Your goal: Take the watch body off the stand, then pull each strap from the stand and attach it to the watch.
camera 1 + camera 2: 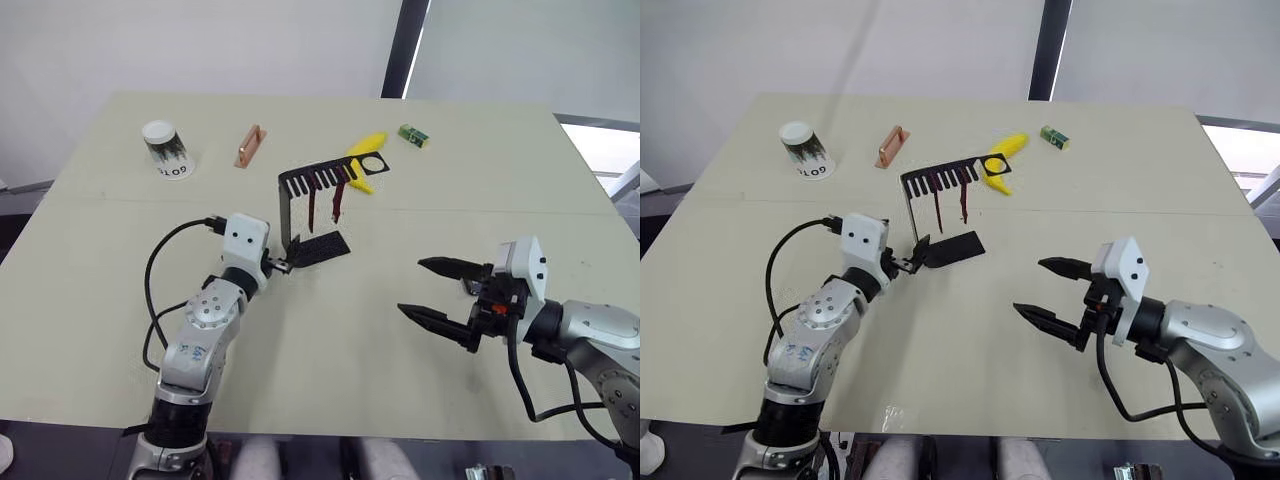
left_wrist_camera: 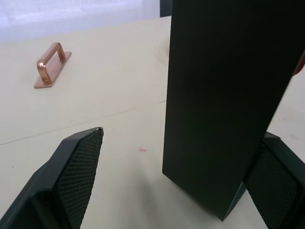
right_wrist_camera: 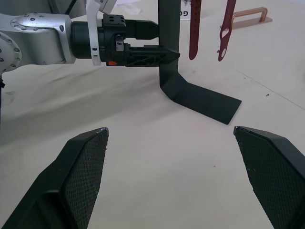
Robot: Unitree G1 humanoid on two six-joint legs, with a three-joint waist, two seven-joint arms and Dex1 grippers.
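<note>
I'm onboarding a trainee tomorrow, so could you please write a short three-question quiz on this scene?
1. True or false: both straps hang from the comb-slotted top arm of the stand.
2. Multiple choice: where is the left gripper? A) at the stand's upright, fingers either side of it; B) holding the banana; C) over the paper cup.
3. Fill in: the right gripper is ____, holding nothing.

Key:
1. True; two dark red bands hang from the slots.
2. A; in the left wrist view the fingers flank the black upright with a gap on one side.
3. Open; its fingers are spread wide above the table.
</note>
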